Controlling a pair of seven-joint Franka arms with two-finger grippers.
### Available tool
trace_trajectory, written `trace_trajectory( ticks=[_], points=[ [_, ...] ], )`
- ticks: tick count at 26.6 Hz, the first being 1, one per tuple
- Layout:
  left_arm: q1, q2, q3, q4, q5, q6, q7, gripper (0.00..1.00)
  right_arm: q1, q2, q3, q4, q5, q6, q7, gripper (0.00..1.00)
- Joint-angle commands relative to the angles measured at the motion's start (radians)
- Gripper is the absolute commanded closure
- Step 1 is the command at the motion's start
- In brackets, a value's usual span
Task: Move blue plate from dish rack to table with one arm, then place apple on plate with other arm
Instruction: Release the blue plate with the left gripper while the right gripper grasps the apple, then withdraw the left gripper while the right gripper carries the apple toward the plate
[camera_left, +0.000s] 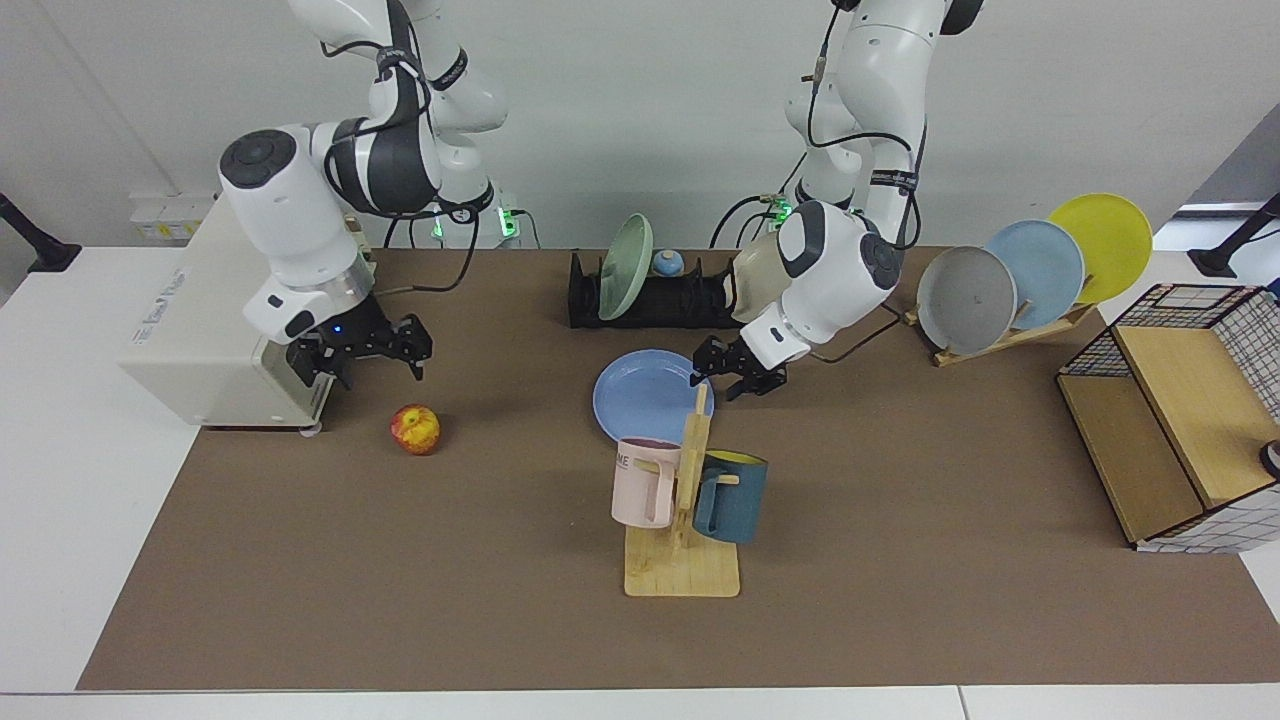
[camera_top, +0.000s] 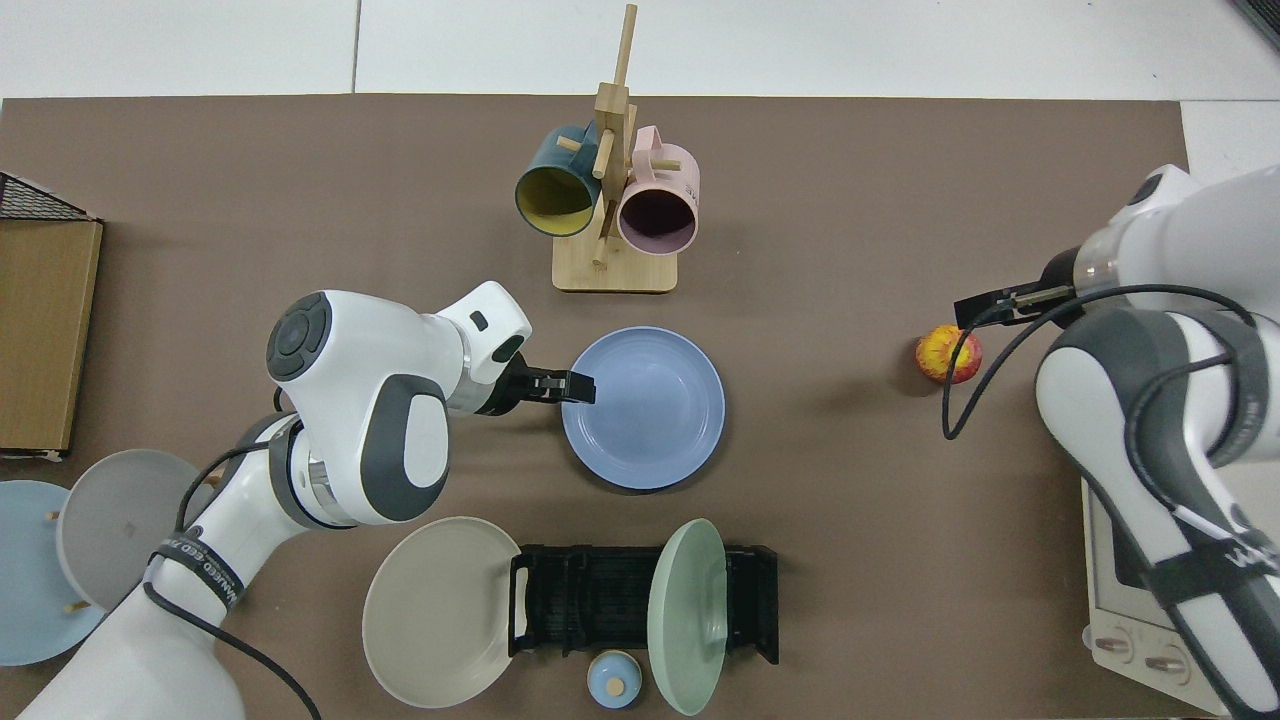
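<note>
The plate (camera_top: 643, 408) lies flat on the desk (camera_top: 850, 560); the left gripper (camera_top: 578, 385), fingers spread, sits at its 9 o'clock rim. The apple (camera_top: 947, 354) lies at 7 o'clock, just beside the right gripper (camera_top: 985, 309), its fingers apart, the nearer arm.

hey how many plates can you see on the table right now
6: the blue plate flat on the table, a green plate and a beige plate at the dish rack, and grey, pale blue and yellow on the wooden stand.
</note>
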Motion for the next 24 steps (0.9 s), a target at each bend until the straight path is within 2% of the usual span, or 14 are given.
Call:
trace_trajectory(
  ticks=[1, 5, 10, 14, 17, 21, 24],
  points=[
    [0.0, -0.019, 0.017, 0.048, 0.148, -0.03, -0.091, 0.01, 0.019, 0.031, 0.001, -0.058, -0.002, 0.096, -0.014, 0.0],
    [0.006, -0.029, 0.018, 0.124, 0.28, -0.142, -0.169, 0.01, 0.031, 0.072, 0.0, -0.098, -0.005, 0.197, -0.027, 0.0],
    [0.022, -0.08, 0.015, 0.187, 0.441, -0.261, -0.223, 0.01, 0.018, 0.094, -0.002, -0.128, -0.017, 0.237, -0.124, 0.0],
    [0.046, -0.161, 0.017, 0.204, 0.452, -0.341, -0.231, 0.01, -0.002, 0.101, 0.0, -0.159, -0.016, 0.28, -0.135, 0.0],
    [0.062, -0.192, 0.017, 0.244, 0.463, -0.454, -0.231, 0.01, -0.001, 0.103, 0.0, -0.19, -0.016, 0.326, -0.136, 0.0],
    [0.072, -0.229, 0.017, 0.295, 0.556, -0.587, -0.224, 0.01, -0.004, 0.108, 0.0, -0.204, -0.016, 0.334, -0.139, 0.0],
    [0.075, -0.266, 0.018, 0.299, 0.567, -0.634, -0.221, 0.01, -0.004, 0.111, -0.002, -0.213, -0.017, 0.334, -0.141, 0.0]
  ],
)
